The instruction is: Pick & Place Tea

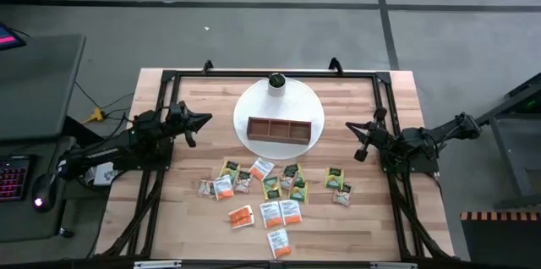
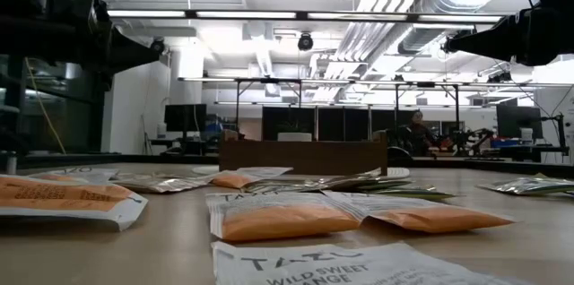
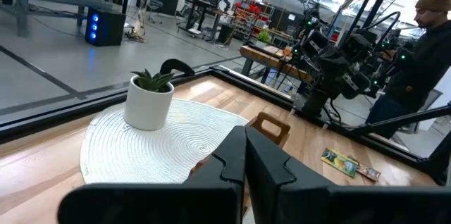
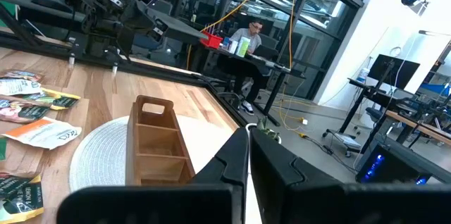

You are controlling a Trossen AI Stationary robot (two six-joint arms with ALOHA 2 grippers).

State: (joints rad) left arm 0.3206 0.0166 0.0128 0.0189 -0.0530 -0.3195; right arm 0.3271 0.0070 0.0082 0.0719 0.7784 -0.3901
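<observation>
White sachet, apparently "TAZO WILD SWEET ORANGE"; both arms' fingers closed, empty.

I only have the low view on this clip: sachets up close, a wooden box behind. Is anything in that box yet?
Observer: No. From above, all three compartments of the wooden tray are bare.
Operator: What is it standing on?
Observer: A round white mat, with a small potted plant at its far edge.
Operator: Are the arms carrying anything?
Observer: No. The left gripper and right gripper hang either side of the mat, fingers shut on nothing; the tea sachets lie loose in front of the mat.
</observation>
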